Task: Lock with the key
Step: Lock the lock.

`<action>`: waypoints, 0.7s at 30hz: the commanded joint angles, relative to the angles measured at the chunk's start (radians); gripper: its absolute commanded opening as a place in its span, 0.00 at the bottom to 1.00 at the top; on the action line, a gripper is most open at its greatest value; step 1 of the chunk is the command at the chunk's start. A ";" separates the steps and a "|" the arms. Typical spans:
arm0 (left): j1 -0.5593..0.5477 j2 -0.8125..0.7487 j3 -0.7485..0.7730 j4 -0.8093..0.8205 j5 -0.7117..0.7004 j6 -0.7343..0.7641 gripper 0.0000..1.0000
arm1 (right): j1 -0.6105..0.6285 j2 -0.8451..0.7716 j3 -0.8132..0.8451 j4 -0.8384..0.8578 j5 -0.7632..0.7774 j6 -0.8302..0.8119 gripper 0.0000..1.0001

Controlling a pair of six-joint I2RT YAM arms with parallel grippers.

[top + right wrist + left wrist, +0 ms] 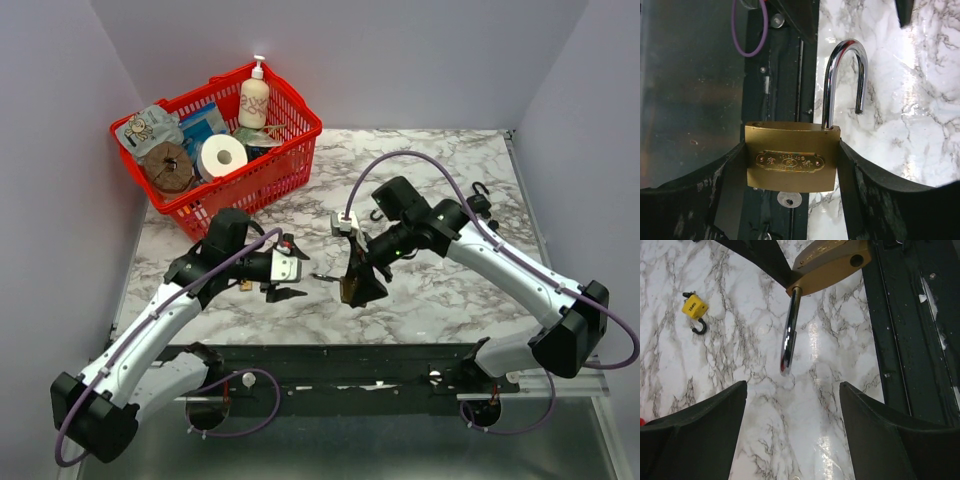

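Note:
A brass padlock (790, 157) hangs above the marble table, with my right gripper (791, 145) shut on the sides of its body. Its steel shackle (845, 80) stands open, the free end out of the body. A silver key (789, 200) sticks out of the underside of the lock. From above, the right gripper (357, 283) holds the padlock (352, 288) at mid-table with the shackle pointing left. My left gripper (295, 270) is open just left of the shackle tip. In the left wrist view the shackle (790, 335) lies ahead of the open left gripper (792, 386), nothing between the fingers (695, 430).
A small yellow padlock (694, 307) lies on the table by the left arm. A red basket (250, 185) with a lotion bottle (254, 98), a paper roll and packets stands at the back left. The black mounting rail (350, 365) runs along the near edge.

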 commanded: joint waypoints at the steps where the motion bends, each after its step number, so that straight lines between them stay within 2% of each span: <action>1: -0.069 0.046 0.015 0.131 -0.051 -0.024 0.77 | 0.015 0.006 0.057 -0.012 -0.102 0.003 0.01; 12: -0.156 0.106 0.023 0.161 -0.091 -0.059 0.59 | 0.038 0.037 0.097 -0.022 -0.103 0.018 0.01; 18: -0.175 0.115 0.023 0.150 -0.126 -0.053 0.43 | 0.043 0.055 0.111 -0.040 -0.094 0.017 0.01; 19: -0.176 0.117 0.026 0.147 -0.128 -0.042 0.38 | 0.041 0.057 0.114 -0.041 -0.097 0.017 0.00; 21: -0.179 0.118 0.028 0.121 -0.131 -0.021 0.35 | 0.041 0.059 0.115 -0.040 -0.100 0.021 0.01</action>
